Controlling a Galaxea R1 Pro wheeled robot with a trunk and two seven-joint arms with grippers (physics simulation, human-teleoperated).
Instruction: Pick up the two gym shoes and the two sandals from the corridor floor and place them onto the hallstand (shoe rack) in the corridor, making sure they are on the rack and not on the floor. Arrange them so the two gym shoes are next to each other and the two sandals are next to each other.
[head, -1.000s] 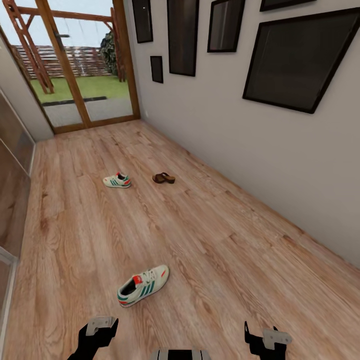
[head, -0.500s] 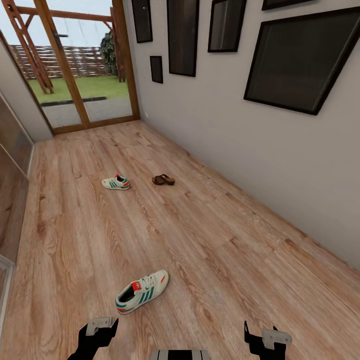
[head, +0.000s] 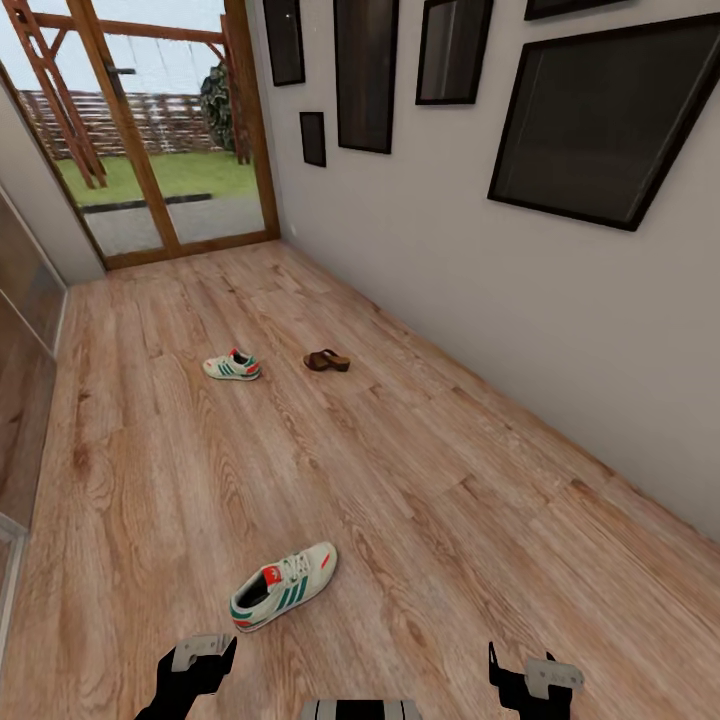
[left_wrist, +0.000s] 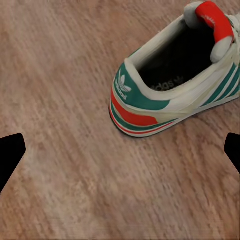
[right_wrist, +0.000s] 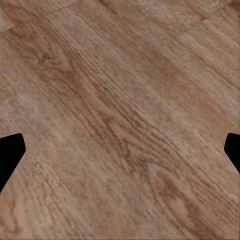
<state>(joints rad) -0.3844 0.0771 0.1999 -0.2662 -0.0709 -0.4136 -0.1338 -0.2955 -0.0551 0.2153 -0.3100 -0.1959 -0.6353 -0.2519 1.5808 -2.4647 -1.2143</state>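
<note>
the near gym shoe (left_wrist: 175, 80) carries "adidas" with a trefoil logo on its green heel and on its insole.

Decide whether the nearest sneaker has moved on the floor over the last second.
No. The sneaker sits slightly lower in the head view, but the floor planks beside it shifted equally: the camera moved.

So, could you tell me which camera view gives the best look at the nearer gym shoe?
The left wrist view: the nearer gym shoe is large there, showing its heel, green stripes and red tongue. The head view shows it whole but small, lying on the corridor floor. The right wrist view shows wood planks.
</note>
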